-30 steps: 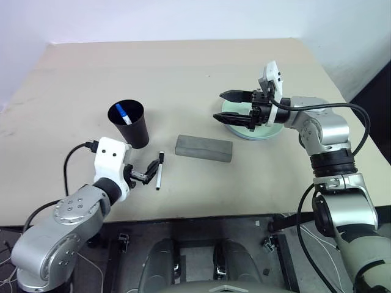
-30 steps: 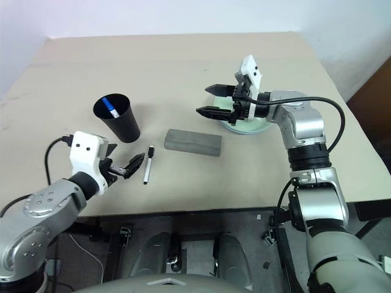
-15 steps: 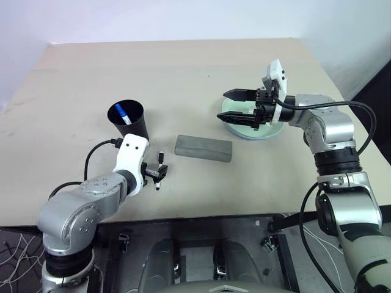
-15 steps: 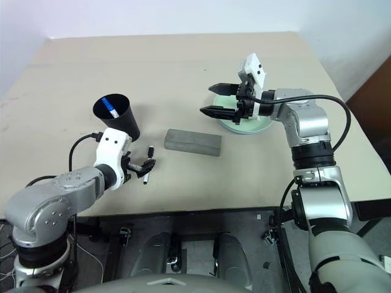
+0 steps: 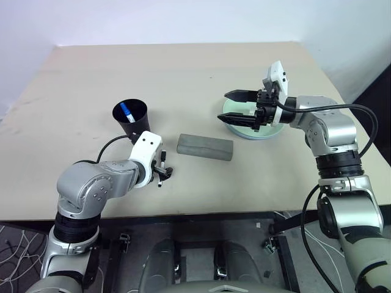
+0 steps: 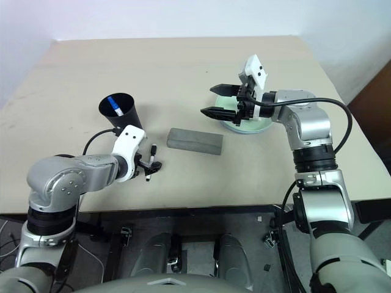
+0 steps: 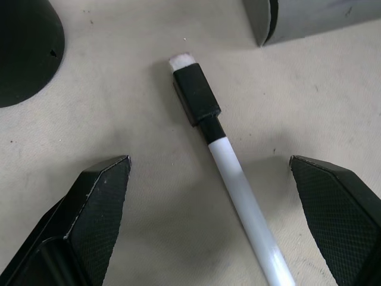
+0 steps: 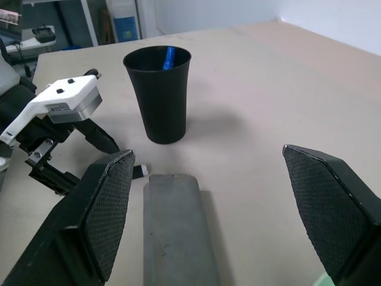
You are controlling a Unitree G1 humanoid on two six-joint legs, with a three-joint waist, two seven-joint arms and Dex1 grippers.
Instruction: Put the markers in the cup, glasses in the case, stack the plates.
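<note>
A black-capped marker (image 7: 199, 101) lies flat on the table between the cup (image 5: 131, 121) and the grey case (image 5: 204, 147). My left gripper (image 5: 162, 172) points down at it, open, with one finger on each side of the white barrel and apart from it. A blue-capped marker (image 5: 124, 112) stands in the black cup. The case is shut. The glasses are out of view. My right gripper (image 5: 223, 106) hovers open over the near left edge of the plates (image 5: 259, 127), where the mint green one lies on the light blue one.
The table's front edge (image 5: 201, 213) runs just below my left gripper. Bare tabletop stretches behind the cup and the plates. The cup (image 8: 158, 95) stands close to my left hand, and the case (image 8: 175, 226) lies just to its right.
My left gripper has moved forward and down over the black-capped marker and now straddles it. The right gripper has stayed put. The camera has not shifted.
</note>
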